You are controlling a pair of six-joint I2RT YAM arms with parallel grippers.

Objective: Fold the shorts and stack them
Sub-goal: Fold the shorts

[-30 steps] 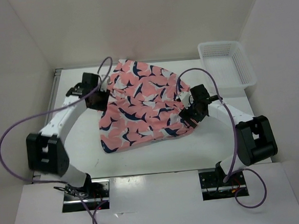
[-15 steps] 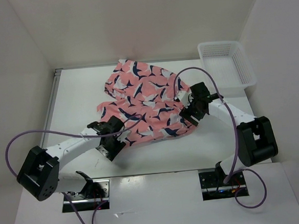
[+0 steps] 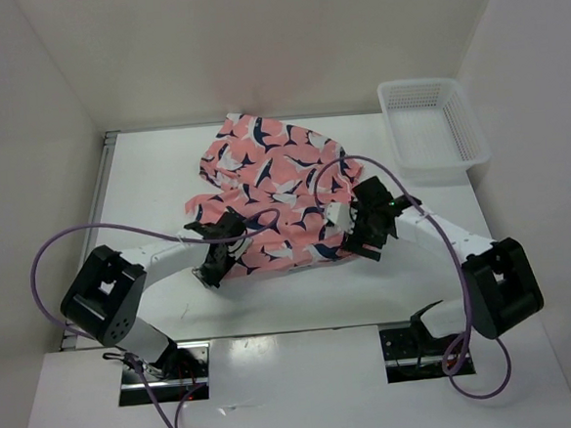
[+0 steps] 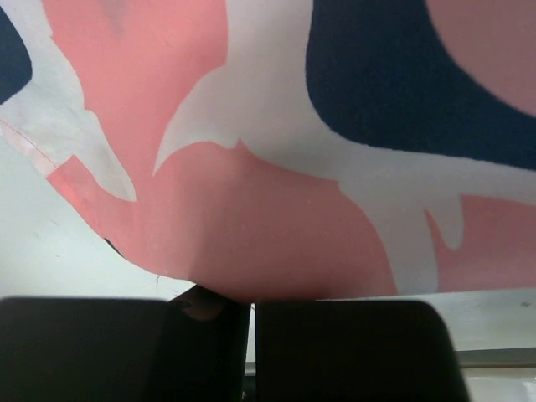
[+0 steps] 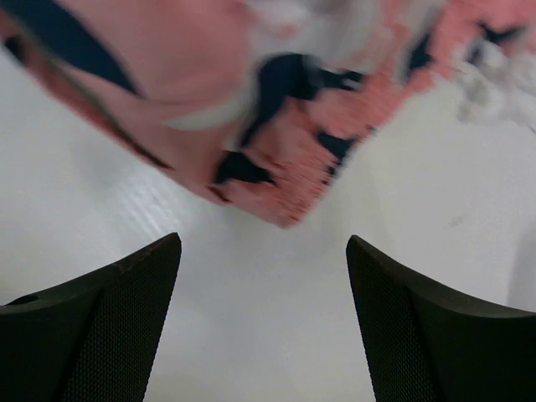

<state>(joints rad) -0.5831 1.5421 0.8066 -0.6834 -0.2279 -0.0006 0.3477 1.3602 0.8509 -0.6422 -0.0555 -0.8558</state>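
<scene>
Salmon-pink fabric shorts with navy-and-white whale print (image 3: 269,181) lie rumpled mid-way across the white table (image 3: 427,273). Left gripper (image 4: 251,306): fingers pressed together, pinching the near-left hem. Right gripper (image 5: 264,251): spread wide, empty, just above the near-right corner. Recommendation: secure that corner deeply, then lift both corners level. No brand, label or writing legible.

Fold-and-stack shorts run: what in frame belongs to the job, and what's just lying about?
Job:
- shorts, spread on the table
- left gripper, jaws shut on the shorts' near-left edge
- right gripper, jaws open at the near-right corner, holding nothing

Lying about:
- white mesh basket, far right corner, apart from the shorts
</scene>
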